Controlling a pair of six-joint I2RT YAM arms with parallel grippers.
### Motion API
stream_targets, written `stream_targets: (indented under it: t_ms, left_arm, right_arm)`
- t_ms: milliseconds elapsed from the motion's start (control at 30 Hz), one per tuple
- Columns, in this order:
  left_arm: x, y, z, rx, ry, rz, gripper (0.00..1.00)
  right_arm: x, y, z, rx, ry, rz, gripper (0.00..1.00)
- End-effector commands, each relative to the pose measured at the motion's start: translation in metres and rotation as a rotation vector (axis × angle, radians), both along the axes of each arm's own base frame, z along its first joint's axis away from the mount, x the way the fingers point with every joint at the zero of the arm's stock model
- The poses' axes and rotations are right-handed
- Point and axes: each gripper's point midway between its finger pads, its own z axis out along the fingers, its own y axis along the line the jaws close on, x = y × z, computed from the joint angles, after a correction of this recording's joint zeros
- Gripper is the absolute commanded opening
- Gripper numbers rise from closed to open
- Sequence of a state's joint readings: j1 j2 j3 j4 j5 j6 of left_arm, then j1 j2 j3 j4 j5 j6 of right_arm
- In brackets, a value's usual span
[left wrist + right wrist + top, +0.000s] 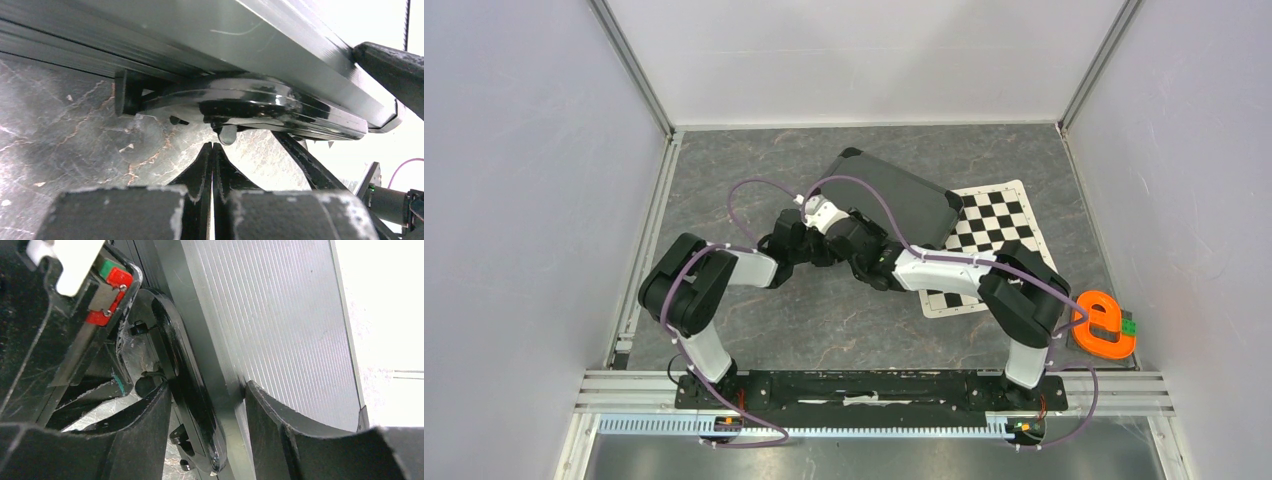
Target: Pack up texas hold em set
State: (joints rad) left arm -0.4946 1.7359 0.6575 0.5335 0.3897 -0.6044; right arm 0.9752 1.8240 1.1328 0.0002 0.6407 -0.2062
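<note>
The grey marbled table [824,320] carried the black case [904,195] at its far centre. The lid was down and the case lay flat and askew, its right end over the checkered mat [999,225]. From these angles I could not tell whether it was latched. No chips, cards or dice showed outside it. An orange ring [1102,322] sat well apart at the near right.

Both arms reached to the case's near-left edge. The right gripper [207,387] had its fingers partly spread, one against the glossy handle [185,390] and the other on the ribbed lid, closed about that edge. The left gripper [212,150] had its fingers pressed together on nothing, tips just under the handle.

The case looked stiff and hard-shelled, and with a full chip set inside it would likely be heavy. The ribbed lid should give fair purchase, but the polished handle looked slippery. The handle and the rim beside it seemed the sound place to grip, taken low and square.
</note>
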Motion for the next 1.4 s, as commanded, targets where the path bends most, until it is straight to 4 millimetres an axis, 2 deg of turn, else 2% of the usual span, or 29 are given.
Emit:
stream_targets:
  t_ms: [0,633,1000,1367]
  left_arm:
    - [0.012,0.002,0.023,-0.005,-0.092,0.038,0.02]
    - [0.012,-0.006,0.049,-0.188,-0.127,0.092,0.02]
    - [0.026,-0.006,0.043,-0.223,-0.137,0.152,0.02]
    - [0.029,-0.001,0.036,-0.175,-0.139,0.174,0.02]
  right_arm:
    - [-0.034,-0.07,-0.083,-0.311,0.224,-0.083,0.47]
    - [-0.035,-0.064,-0.088,-0.301,0.242,-0.072,0.47]
    - [-0.039,-0.058,-0.088,-0.259,0.254,-0.048,0.47]
    - [-0.041,-0.054,-0.09,-0.237,0.268,-0.03,0.48]
